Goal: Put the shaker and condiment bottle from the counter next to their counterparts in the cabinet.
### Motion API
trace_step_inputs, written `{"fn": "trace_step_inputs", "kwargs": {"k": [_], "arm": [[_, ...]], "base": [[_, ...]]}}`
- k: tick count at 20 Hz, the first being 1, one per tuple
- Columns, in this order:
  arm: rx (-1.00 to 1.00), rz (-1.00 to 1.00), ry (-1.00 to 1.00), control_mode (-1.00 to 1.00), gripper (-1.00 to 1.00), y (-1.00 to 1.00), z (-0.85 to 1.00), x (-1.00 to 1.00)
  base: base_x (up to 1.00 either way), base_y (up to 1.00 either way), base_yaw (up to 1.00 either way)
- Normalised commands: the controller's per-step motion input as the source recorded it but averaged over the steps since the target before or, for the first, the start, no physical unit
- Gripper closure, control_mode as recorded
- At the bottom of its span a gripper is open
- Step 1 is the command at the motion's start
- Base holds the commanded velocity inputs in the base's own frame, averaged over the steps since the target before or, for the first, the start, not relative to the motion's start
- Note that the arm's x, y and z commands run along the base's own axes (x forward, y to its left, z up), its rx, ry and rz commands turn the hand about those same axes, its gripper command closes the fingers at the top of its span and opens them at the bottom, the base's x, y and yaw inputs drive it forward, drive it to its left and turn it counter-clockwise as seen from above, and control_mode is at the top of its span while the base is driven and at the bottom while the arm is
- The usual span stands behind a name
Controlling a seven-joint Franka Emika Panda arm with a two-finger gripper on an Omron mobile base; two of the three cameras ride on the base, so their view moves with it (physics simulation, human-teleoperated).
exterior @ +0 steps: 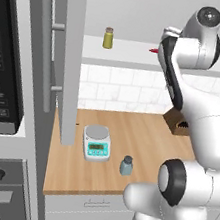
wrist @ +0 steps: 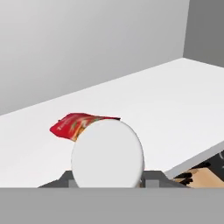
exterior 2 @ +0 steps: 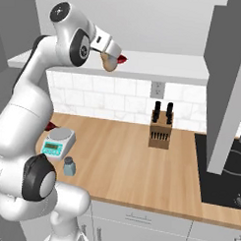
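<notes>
Left base view: taken from behind-left of the arm, faced forward and down; tabletop [exterior: 128,135] and cabinet [exterior: 141,56] shelf seen at mid range.
Right base view: taken from behind-right, same forward-down tilt; knife block [exterior 2: 160,125] and stove side covered.
Hand view: taken along the pincer, set close above the cabinet shelf, grey back wall faced; condiment bottle [wrist: 107,153] cap right at the lens, crumpled red packet just beyond.
Shared by both base views: tabletop, scale [exterior: 97,143], shaker [exterior: 126,166], shelf edge.
Shared by all three: cabinet shelf.
</notes>
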Motion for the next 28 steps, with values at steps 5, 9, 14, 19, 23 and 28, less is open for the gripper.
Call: {"fn": "trace_step_inputs", "kwargs": {"k": [5,9,14,19,23,28], "arm": [[0.00,0.00,0.00,-1.00,1.00,-0.15,0.00,0.39],[0.00,0.00,0.03,-1.00,1.00,-0.18,-0.04,0.41],[0.02,0.00,0.11,-1.00,1.00,-0.14,-0.34,0.27],[0.00,0.00,0.06,-1.00,-1.00,0.00,-0.43,0.00],[0.02,0.00,0.06,-1.00,-1.00,-0.04,-0.33,0.07],[0.02,0.00,0.03,-1.00,-1.00,-0.12,-0.22,0.12]], "base": [[0.00,0.00,0.00],[0.00,0.00,0.00],[0.00,0.00,0.00],[0.00,0.00,0.00],[0.00,0.00,0.00],[0.00,0.00,0.00]]}}
